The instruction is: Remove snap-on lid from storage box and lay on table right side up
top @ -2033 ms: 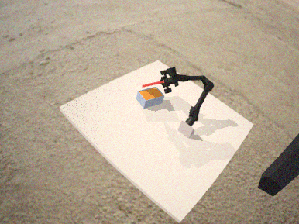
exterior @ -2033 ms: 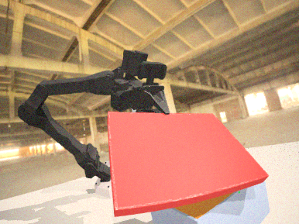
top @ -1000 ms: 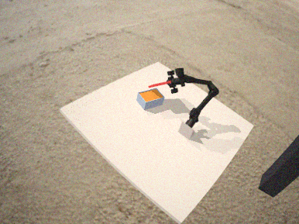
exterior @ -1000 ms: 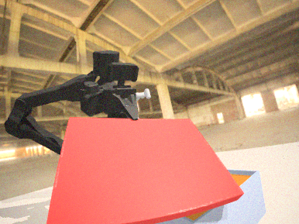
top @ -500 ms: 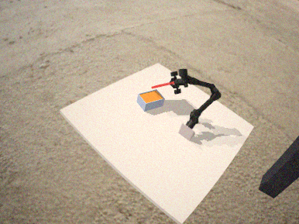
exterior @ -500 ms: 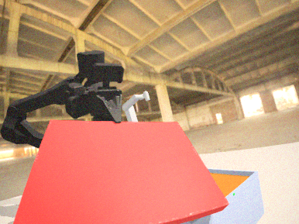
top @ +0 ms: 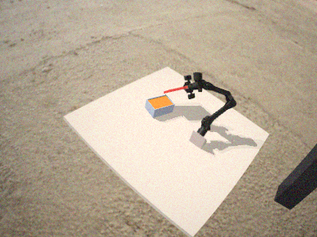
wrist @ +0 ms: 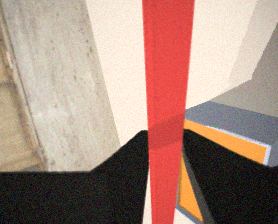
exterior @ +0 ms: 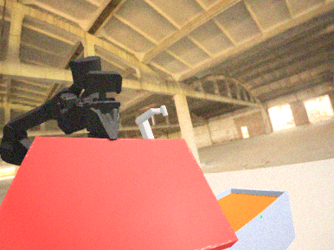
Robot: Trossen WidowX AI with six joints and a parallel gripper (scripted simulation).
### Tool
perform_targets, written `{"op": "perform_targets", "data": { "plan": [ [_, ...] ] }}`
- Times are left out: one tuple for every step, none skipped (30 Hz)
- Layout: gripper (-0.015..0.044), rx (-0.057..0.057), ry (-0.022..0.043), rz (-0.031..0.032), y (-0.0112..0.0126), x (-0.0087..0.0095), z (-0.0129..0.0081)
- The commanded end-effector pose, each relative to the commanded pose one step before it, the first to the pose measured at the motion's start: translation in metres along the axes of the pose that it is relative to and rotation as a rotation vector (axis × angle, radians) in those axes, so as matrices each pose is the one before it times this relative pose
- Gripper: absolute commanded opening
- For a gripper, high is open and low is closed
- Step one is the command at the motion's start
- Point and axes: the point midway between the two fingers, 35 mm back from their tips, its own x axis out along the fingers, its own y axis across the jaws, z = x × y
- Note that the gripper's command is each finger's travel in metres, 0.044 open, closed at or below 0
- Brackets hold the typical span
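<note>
The red lid (top: pixel 176 89) (exterior: pixel 112 189) (wrist: pixel 169 65) is in the air, clear of the box. It looks like a thin strip in the top view and the wrist view; the exterior view shows a broad face, steeply tilted. My gripper (top: pixel 188 88) (exterior: pixel 113 138) (wrist: pixel 164 136) is shut on one edge of the lid, above and to the right of the box in the top view. The light blue storage box (top: pixel 163 111) (exterior: pixel 279 224) stands upright and uncovered, its orange inside (top: pixel 160 102) (exterior: pixel 247 204) (wrist: pixel 245 142) showing. Which lid face is the top, I cannot tell.
The pale square table top (top: pixel 123 147) (exterior: pixel 316 185) carries the box and the arm's grey base block (top: pixel 198 139). Table edges show beyond the box in the top view. A dark beam (top: pixel 297 184) stands off the table at right. A light grey bent piece (exterior: pixel 146 126) shows behind the lid.
</note>
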Motion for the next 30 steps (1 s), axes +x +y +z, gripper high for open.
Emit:
{"op": "perform_targets", "data": {
  "plan": [
    [0.0000, 0.0061, 0.00461, 0.00649, 0.00065, -0.00206, 0.01052],
    [0.0000, -0.0001, -0.00001, -0.00002, -0.00012, -0.00014, 0.00198],
    [0.0000, -0.0001, -0.00001, -0.00002, -0.00012, -0.00014, 0.00198],
    [0.0000, -0.0001, -0.00001, -0.00002, -0.00012, -0.00014, 0.00198],
    [0.0000, -0.0001, -0.00001, -0.00002, -0.00012, -0.00014, 0.00198],
    [0.0000, -0.0001, -0.00001, -0.00002, -0.00012, -0.00014, 0.00198],
    [0.0000, -0.0001, -0.00001, -0.00002, -0.00012, -0.00014, 0.00198],
    [0.0000, -0.0001, -0.00001, -0.00002, -0.00012, -0.00014, 0.00198],
    [0.0000, -0.0001, -0.00001, -0.00002, -0.00012, -0.00014, 0.00198],
    [0.0000, -0.0001, -0.00001, -0.00002, -0.00012, -0.00014, 0.00198],
    [0.0000, -0.0001, -0.00001, -0.00002, -0.00012, -0.00014, 0.00198],
    [0.0000, -0.0001, -0.00001, -0.00002, -0.00012, -0.00014, 0.00198],
    [0.0000, -0.0001, -0.00001, -0.00002, -0.00012, -0.00014, 0.00198],
    [0.0000, -0.0001, -0.00001, -0.00002, -0.00012, -0.00014, 0.00198],
    [0.0000, -0.0001, -0.00001, -0.00001, -0.00012, -0.00014, 0.00198],
    [0.0000, -0.0001, -0.00001, -0.00001, -0.00012, -0.00014, 0.00198],
    [0.0000, -0.0001, -0.00001, -0.00001, -0.00012, -0.00014, 0.00198],
    [0.0000, -0.0001, -0.00001, -0.00001, -0.00012, -0.00014, 0.00198],
    [0.0000, -0.0001, -0.00001, -0.00001, -0.00012, -0.00014, 0.00198],
    [0.0000, -0.0001, -0.00001, -0.00001, -0.00012, -0.00014, 0.00198],
    [0.0000, -0.0001, -0.00001, -0.00001, -0.00012, -0.00014, 0.00198],
    [0.0000, -0.0001, -0.00001, -0.00001, -0.00012, -0.00014, 0.00198],
    [0.0000, -0.0001, -0.00001, -0.00001, -0.00012, -0.00014, 0.00198],
    [0.0000, -0.0001, -0.00001, -0.00001, -0.00012, -0.00014, 0.00199],
    [0.0000, -0.0001, -0.00001, -0.00001, -0.00012, -0.00014, 0.00199],
    [0.0000, -0.0001, -0.00001, -0.00001, -0.00012, -0.00014, 0.00199],
    [0.0000, -0.0001, -0.00001, -0.00001, -0.00012, -0.00014, 0.00199],
    [0.0000, -0.0001, -0.00001, -0.00001, -0.00012, -0.00014, 0.00199],
    [0.0000, 0.0000, -0.00001, -0.00001, -0.00012, -0.00014, 0.00199],
    [0.0000, 0.0000, -0.00001, -0.00001, -0.00012, -0.00014, 0.00199]
  ]
}}
